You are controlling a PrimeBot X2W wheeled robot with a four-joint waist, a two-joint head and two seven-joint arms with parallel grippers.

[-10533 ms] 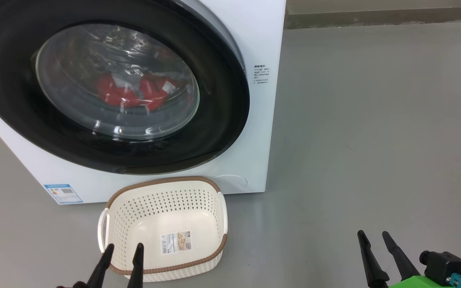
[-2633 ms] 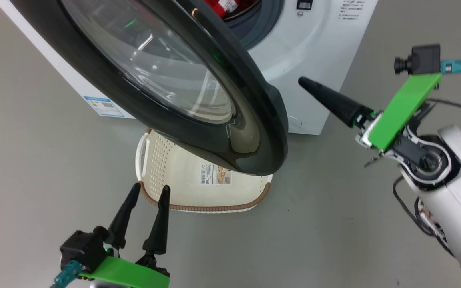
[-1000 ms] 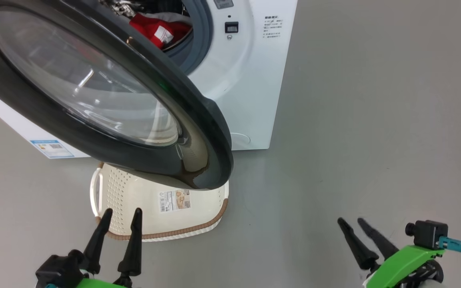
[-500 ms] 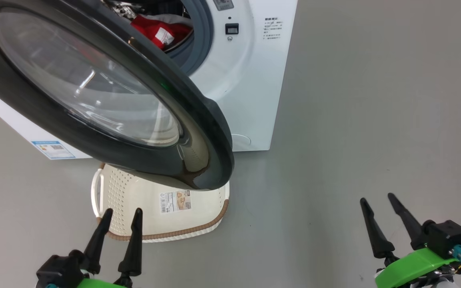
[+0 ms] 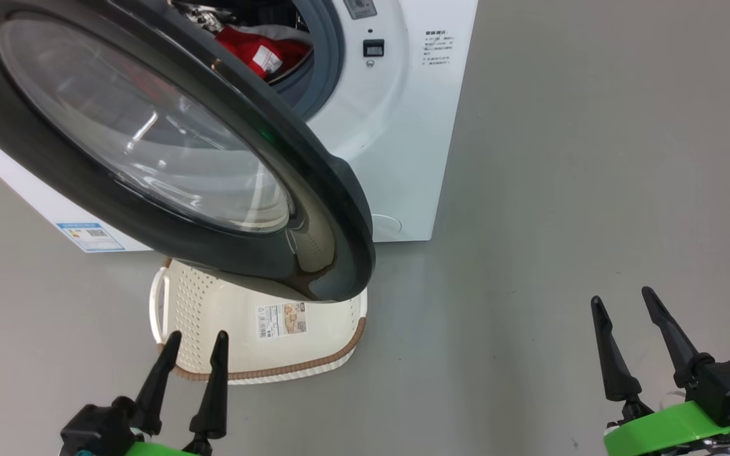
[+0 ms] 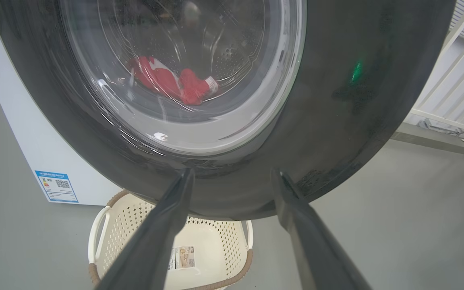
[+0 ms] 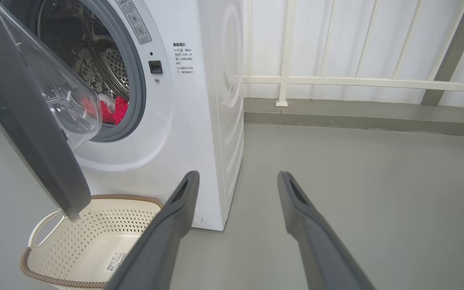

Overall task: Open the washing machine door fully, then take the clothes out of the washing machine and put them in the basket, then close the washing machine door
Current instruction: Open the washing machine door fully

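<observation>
Over the basket [image 5: 314, 364], the washing machine door [image 5: 149, 152] hangs part open, the right gripper [image 5: 620, 294] has drawn back well to the right of the left gripper [image 5: 198, 334], both with fingers spread empty, so opening looks unfinished.

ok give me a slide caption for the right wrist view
Open right gripper facing the washing machine, door part open, red clothes inside, empty basket below.
</observation>
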